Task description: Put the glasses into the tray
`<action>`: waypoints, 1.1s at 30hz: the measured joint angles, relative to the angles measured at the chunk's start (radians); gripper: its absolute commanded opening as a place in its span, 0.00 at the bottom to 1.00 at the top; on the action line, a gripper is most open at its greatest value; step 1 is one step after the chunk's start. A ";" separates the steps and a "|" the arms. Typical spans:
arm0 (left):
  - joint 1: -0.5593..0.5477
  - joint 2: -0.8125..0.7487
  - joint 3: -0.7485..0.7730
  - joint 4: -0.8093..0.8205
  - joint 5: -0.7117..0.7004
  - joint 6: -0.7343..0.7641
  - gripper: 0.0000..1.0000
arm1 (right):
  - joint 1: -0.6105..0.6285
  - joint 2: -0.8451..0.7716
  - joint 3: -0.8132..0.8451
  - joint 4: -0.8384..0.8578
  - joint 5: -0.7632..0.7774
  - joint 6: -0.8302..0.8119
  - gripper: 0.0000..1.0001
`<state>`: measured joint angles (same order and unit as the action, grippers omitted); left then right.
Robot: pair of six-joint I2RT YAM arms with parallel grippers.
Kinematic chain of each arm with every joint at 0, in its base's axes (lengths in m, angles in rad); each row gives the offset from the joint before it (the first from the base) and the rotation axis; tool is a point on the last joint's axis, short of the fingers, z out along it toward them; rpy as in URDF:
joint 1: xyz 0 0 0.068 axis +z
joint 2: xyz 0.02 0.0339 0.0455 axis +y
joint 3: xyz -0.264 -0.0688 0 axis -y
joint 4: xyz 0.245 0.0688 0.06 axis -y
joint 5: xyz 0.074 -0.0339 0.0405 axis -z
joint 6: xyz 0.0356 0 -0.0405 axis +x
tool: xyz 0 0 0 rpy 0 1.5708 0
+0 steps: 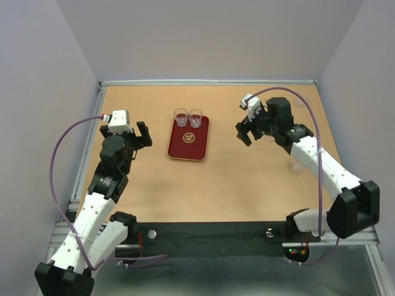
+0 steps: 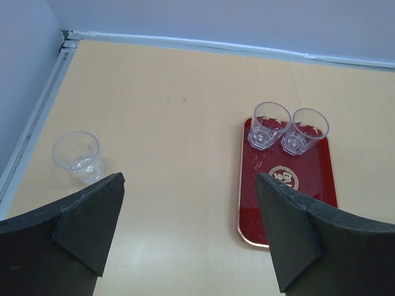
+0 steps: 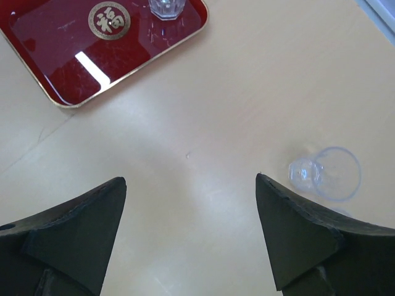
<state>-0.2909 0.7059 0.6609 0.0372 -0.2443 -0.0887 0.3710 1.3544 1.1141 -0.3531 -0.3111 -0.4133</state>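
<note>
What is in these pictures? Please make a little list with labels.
tray: flat dark red rectangular tray with gold emblem, on the pale wooden table
glass 1: small clear round tumbler, upright at the tray's far end
glass 2: matching tumbler beside it, in the tray
glass 3: clear tumbler on the table, left of the tray
glass 4: clear tumbler on the table, right of the tray
left gripper: open, empty
right gripper: open, empty
</note>
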 measured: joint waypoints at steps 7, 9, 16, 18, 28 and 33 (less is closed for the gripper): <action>0.102 0.063 0.000 0.035 0.044 -0.047 0.99 | -0.147 -0.177 -0.156 0.026 -0.140 0.037 0.91; 0.184 0.100 0.000 0.043 0.088 -0.089 0.99 | -0.208 -0.209 -0.203 0.032 -0.194 0.058 0.91; 0.391 0.242 0.000 0.095 0.245 -0.282 0.98 | -0.301 -0.282 -0.282 0.047 -0.327 0.100 0.93; 0.426 0.287 0.000 0.098 0.265 -0.345 0.97 | -0.305 -0.286 -0.282 0.057 -0.352 0.103 0.93; 0.535 0.564 0.115 -0.026 0.253 -0.551 0.84 | -0.306 -0.286 -0.282 0.075 -0.374 0.121 0.93; 0.553 0.687 0.241 -0.116 0.183 -0.614 0.72 | -0.306 -0.292 -0.282 0.076 -0.377 0.122 0.93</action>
<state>0.2623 1.3926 0.9024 -0.0792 -0.0616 -0.7025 0.0650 1.0622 0.8318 -0.2768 -0.6880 -0.2916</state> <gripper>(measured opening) 0.772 0.928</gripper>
